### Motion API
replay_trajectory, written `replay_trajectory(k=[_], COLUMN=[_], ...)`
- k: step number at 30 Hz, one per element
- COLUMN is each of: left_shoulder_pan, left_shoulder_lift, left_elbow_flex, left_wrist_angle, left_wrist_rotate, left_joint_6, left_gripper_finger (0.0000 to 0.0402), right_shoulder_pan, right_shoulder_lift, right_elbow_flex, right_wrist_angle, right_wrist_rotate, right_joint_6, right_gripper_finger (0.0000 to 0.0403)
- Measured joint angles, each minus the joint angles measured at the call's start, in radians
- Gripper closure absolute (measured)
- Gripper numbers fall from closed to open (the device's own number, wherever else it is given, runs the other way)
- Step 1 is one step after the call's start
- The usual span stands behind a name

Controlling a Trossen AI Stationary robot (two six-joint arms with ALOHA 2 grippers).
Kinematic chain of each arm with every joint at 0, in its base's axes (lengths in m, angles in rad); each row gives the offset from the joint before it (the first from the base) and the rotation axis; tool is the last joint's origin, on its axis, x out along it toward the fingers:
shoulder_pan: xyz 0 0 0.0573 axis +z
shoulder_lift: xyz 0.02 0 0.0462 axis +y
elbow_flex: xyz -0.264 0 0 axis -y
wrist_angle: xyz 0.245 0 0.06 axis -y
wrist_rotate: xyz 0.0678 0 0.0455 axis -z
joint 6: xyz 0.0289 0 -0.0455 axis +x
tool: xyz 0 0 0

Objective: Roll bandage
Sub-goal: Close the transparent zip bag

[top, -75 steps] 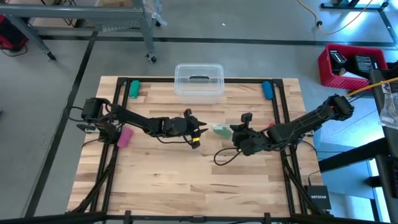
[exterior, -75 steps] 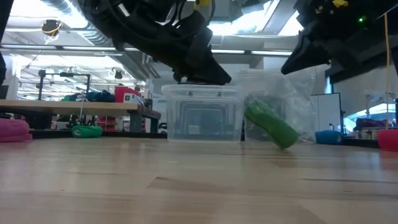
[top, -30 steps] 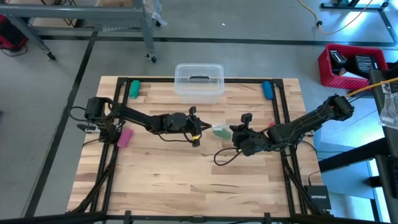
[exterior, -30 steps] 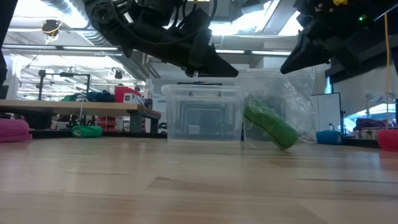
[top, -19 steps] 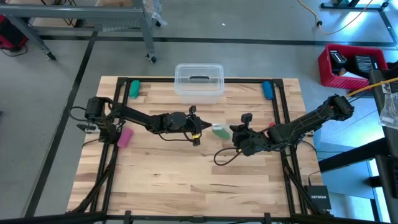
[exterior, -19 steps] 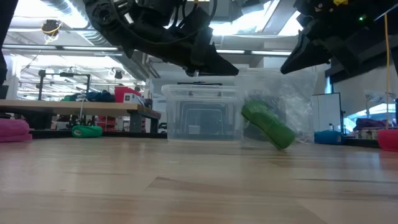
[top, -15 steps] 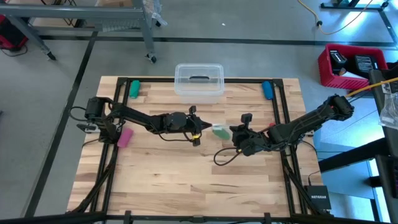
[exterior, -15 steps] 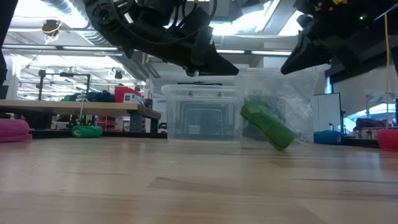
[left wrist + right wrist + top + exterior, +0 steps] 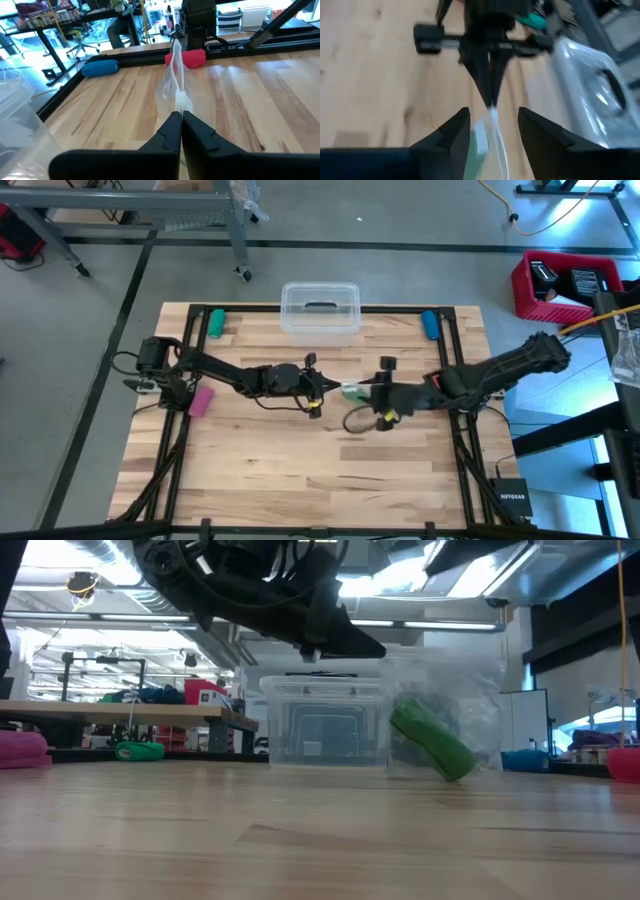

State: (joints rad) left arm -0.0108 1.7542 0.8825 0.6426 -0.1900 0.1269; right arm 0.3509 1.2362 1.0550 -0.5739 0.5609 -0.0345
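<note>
the left gripper (image 9: 179, 116) pinches the clear plastic bag (image 9: 175, 82) shut; the right gripper (image 9: 490, 122) hangs part open above it; the thin film could slip or tear, dropping the green roll (image 9: 432, 741) inside.

Light wooden butcher-block table (image 9: 300, 470) with black frame rails along far and side edges. Resting directly on top: clear lidded plastic container (image 9: 320, 311) at far centre; teal cylinder (image 9: 216, 323) at far left corner; blue cylinder (image 9: 429, 324) at far right corner; pink roll (image 9: 201, 400) near left edge.
</note>
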Motion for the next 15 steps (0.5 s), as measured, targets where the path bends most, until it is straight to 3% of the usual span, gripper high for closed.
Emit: replay_trajectory(k=[9, 15], left_shoulder_pan=[-0.016, -0.016], left_shoulder_lift=[0.0, 0.0], left_elbow_flex=[0.0, 0.0], left_wrist_angle=[-0.003, -0.003], left_wrist_rotate=[0.0, 0.0], left_joint_6=[0.024, 0.027], left_gripper_finger=[0.0401, 0.0402], right_shoulder_pan=[-0.199, -0.249], right_shoulder_lift=[0.153, 0.214], right_elbow_flex=[-0.002, -0.003], right_wrist_angle=[0.123, 0.129], right_wrist_rotate=[-0.278, -0.344], right_joint_6=[-0.1, -0.109], right_gripper_finger=[0.0259, 0.0277])
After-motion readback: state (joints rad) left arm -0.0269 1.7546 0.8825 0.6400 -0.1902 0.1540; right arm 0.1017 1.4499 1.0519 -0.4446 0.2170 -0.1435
